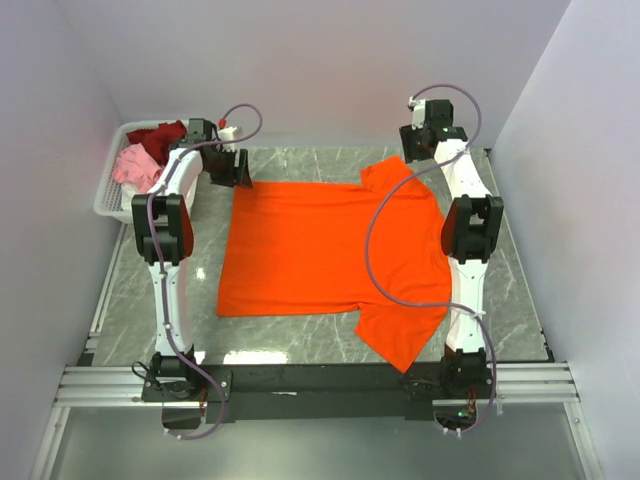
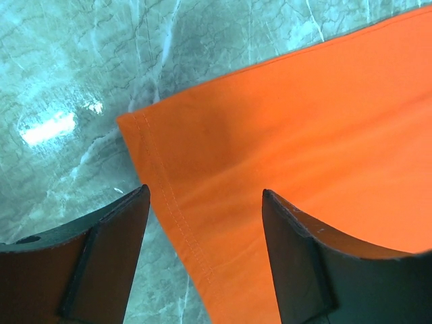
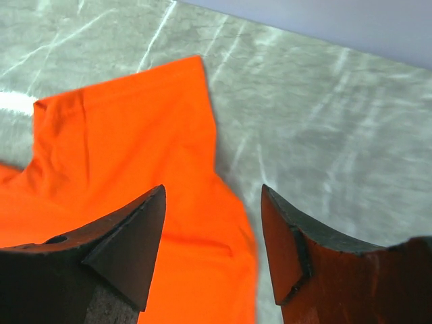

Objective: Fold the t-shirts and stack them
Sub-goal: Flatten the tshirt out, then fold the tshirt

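The bright orange t-shirt point(image 1: 320, 250) lies spread flat on the marble table, hem to the left and sleeves to the right. My left gripper point(image 1: 238, 172) hovers over the far left hem corner. In the left wrist view that stitched corner point(image 2: 283, 135) lies below my open left gripper point(image 2: 204, 190), nothing between the fingers. My right gripper point(image 1: 418, 150) hangs over the far sleeve. The right wrist view shows that sleeve point(image 3: 135, 135) flat under my open right gripper point(image 3: 212, 187), not touched. A dark red t-shirt point(image 1: 160, 135) and a pink one point(image 1: 130, 165) lie bunched in the basket.
A white slotted basket point(image 1: 108, 195) stands at the far left corner, close behind my left arm. Grey walls close in the table on the left, back and right. The near sleeve point(image 1: 400, 335) reaches almost to the table's front edge.
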`<control>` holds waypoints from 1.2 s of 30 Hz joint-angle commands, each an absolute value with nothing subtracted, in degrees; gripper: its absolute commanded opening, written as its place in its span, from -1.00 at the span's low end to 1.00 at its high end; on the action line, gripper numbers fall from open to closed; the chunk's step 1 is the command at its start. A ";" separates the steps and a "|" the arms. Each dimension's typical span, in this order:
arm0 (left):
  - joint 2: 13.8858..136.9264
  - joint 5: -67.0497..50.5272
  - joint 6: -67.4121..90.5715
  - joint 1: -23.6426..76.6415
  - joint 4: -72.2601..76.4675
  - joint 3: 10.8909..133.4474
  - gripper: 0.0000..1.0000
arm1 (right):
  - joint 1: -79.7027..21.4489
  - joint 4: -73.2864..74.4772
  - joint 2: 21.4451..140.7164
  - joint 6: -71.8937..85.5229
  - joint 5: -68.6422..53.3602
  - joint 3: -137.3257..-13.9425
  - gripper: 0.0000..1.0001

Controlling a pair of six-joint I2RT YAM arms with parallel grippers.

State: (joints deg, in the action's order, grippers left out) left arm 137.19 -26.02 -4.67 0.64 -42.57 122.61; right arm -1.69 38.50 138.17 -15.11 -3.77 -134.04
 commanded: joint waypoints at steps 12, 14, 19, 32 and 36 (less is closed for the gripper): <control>137.72 -26.37 -2.02 -1.67 -45.79 127.18 0.47 | -0.53 35.68 145.28 -6.68 -6.51 -137.20 0.26; 137.46 -26.28 -1.93 -1.84 -45.44 126.57 0.47 | -0.44 37.43 145.46 -5.89 -6.33 -136.94 0.23; 137.90 -26.28 -1.67 -2.02 -45.00 125.86 0.48 | -0.44 37.97 145.46 -4.05 -6.85 -135.44 0.21; 140.71 -26.19 -0.97 -2.90 -46.05 128.14 0.48 | -0.53 37.00 148.09 -4.13 -8.44 -137.55 0.04; 140.62 -26.19 -0.88 -3.08 -45.97 127.79 0.48 | -0.35 37.27 148.36 -3.96 -9.66 -138.08 -0.04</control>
State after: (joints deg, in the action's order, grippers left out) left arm 141.34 -26.02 -1.65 -2.59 -45.69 125.51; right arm -0.75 37.74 148.42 -4.69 -8.14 -135.85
